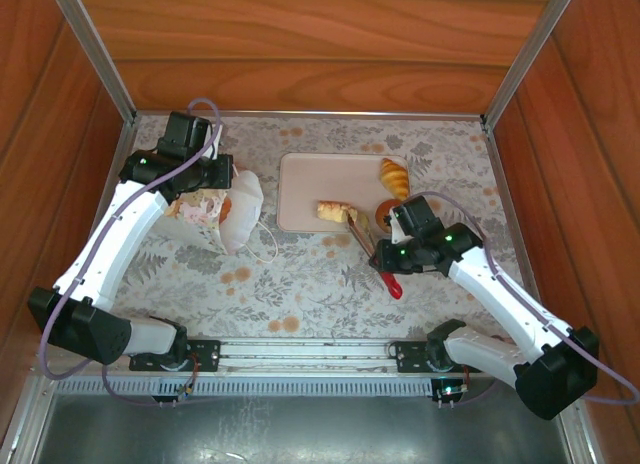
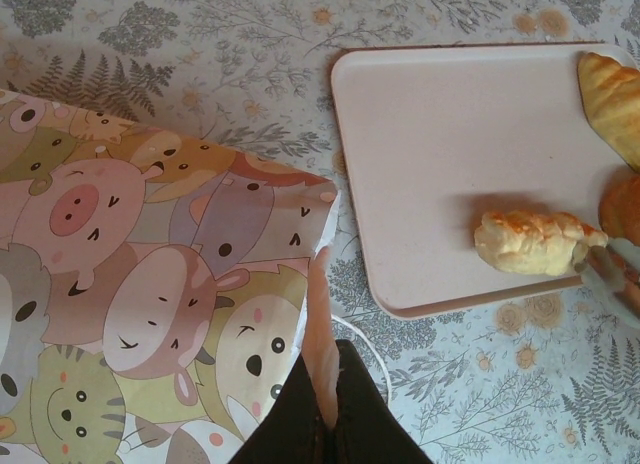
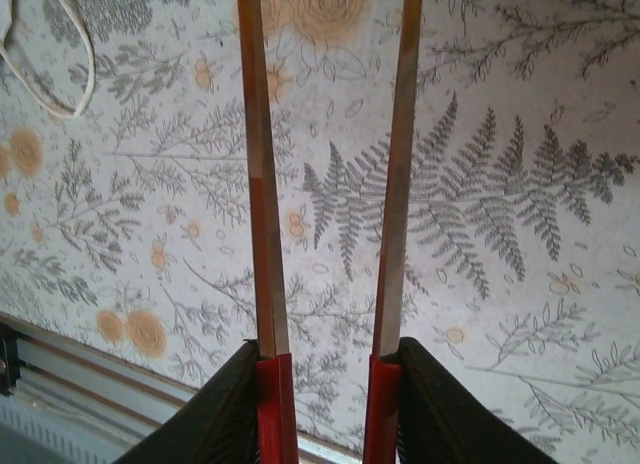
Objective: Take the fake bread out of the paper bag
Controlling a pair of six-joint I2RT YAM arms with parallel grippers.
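Observation:
The paper bag [image 1: 240, 212] lies on its side left of the tray, and its cartoon-animal print [image 2: 150, 284] faces the left wrist camera. My left gripper [image 1: 218, 182] [image 2: 328, 384] is shut on the bag's upper edge. Something golden-brown [image 1: 226, 210] shows at the bag's mouth. On the beige tray [image 1: 310, 174] lie three pieces of fake bread: a croissant [image 1: 394, 176] [image 2: 612, 94], a striped oblong loaf [image 1: 334, 211] [image 2: 535, 241] and a round roll [image 1: 384, 216]. My right gripper [image 1: 388, 269] [image 3: 325, 384] is shut on red-handled tongs [image 1: 362, 239] [image 3: 262, 184]. The tong arms stand apart, their tips by the loaf.
Wooden walls enclose the flower-patterned table on three sides. A white cord handle [image 1: 268, 246] [image 3: 60, 54] of the bag lies loose on the cloth between bag and tray. The rail with both arm bases [image 1: 300, 356] runs along the near edge.

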